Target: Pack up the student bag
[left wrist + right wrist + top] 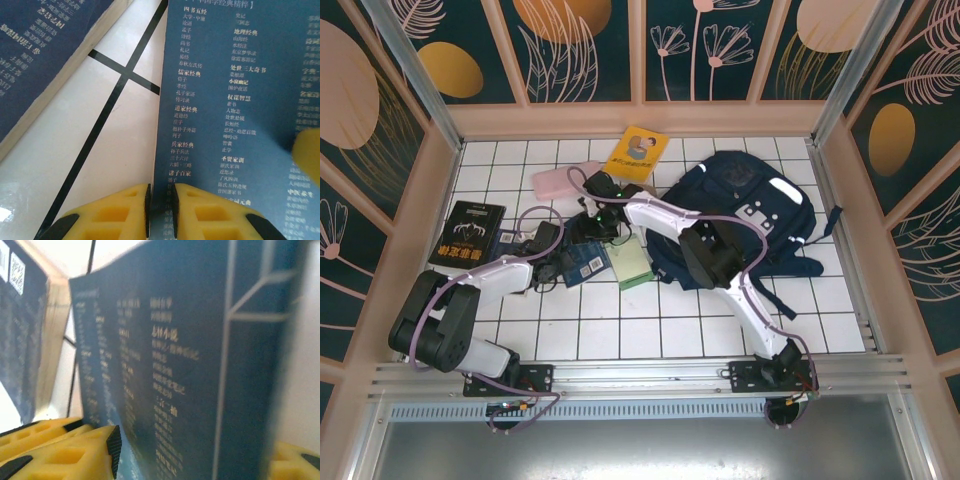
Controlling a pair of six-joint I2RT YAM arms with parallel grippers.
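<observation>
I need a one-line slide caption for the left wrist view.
Left hand pinching the edge of a blue book, with a second book lying on the white tiled table.

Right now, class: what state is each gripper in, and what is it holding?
Left gripper: closed, pinching the cover edge of the blue book.
Right gripper: half open, closing around the same blue book, not holding it yet.

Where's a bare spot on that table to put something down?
Bare tiles: the near strip in front of the green pad; the near-right corner in front of the student bag; the far-left corner behind the black book. Crowded: the middle, where left gripper grips the blue book and right gripper is closing on it.
</observation>
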